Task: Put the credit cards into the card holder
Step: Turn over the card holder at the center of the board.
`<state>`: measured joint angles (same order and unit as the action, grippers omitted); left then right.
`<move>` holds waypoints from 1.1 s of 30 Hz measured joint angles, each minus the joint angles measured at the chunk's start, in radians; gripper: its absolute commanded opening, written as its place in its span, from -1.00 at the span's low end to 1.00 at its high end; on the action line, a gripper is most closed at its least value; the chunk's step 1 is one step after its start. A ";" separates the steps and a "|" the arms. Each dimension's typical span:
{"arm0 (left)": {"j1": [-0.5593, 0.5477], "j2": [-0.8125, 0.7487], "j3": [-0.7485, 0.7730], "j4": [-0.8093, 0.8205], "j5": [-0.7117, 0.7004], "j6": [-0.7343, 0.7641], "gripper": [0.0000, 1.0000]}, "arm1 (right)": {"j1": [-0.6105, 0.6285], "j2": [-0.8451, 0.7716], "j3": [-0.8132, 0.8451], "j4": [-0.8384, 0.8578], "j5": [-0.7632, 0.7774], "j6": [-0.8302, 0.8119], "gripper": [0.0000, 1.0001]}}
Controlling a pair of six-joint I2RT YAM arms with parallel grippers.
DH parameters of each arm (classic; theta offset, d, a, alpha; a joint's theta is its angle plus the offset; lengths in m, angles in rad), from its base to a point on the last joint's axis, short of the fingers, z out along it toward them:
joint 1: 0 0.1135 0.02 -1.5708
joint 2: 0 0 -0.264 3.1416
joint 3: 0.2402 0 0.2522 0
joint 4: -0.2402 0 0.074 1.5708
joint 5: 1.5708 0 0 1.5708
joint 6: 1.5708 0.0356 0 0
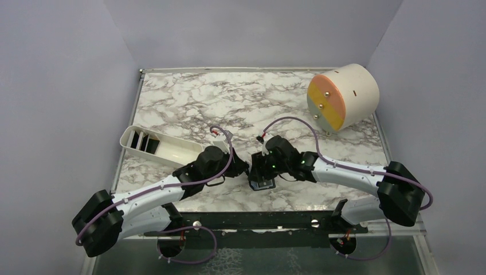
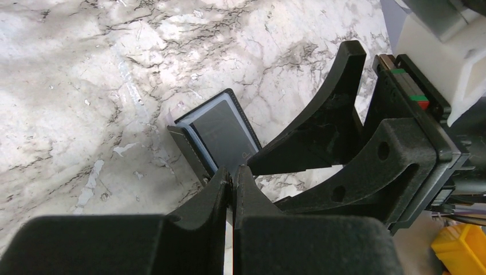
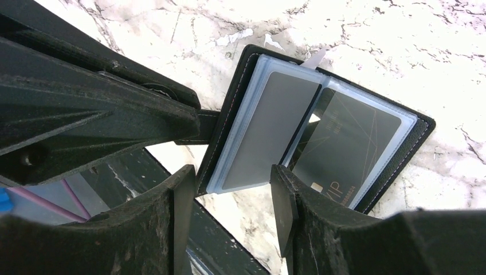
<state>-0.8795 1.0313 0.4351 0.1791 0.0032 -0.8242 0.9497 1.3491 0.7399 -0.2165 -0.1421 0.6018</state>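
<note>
The card holder (image 1: 265,184) is held open above the marble table between my two grippers, with its black cover (image 3: 236,97) and light blue sleeves showing. A grey card (image 3: 269,132) sits in the left sleeve and a black VIP card (image 3: 347,149) in the right one. My left gripper (image 1: 243,169) is shut (image 2: 233,171) on the strap of the holder's cover (image 2: 220,129). My right gripper (image 1: 259,172) is open (image 3: 232,172) just above the holder's near edge, touching nothing I can see. More dark cards (image 1: 143,141) stand in the white tray (image 1: 172,150).
A white cylinder (image 1: 344,96) with an orange and yellow face lies at the back right. The right gripper's fingers (image 2: 338,114) crowd close beside my left gripper. A black rail (image 1: 258,220) runs along the near table edge. A yellow object (image 2: 461,246) shows at the lower right of my left wrist view.
</note>
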 measured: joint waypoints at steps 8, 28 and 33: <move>0.000 -0.014 -0.006 -0.032 -0.031 0.013 -1.00 | 0.000 -0.003 0.010 0.008 -0.006 0.033 0.00; 0.000 -0.016 -0.006 -0.039 -0.038 0.016 -1.00 | 0.000 0.044 0.010 0.010 0.003 0.041 -0.16; 0.000 -0.016 -0.006 -0.039 -0.038 0.016 -1.00 | 0.000 0.063 0.010 0.019 0.003 0.041 -0.17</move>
<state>-0.8795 1.0149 0.4286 0.1406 -0.0349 -0.8085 0.9501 1.4124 0.7498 -0.1974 -0.1394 0.6430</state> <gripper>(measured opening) 0.041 0.416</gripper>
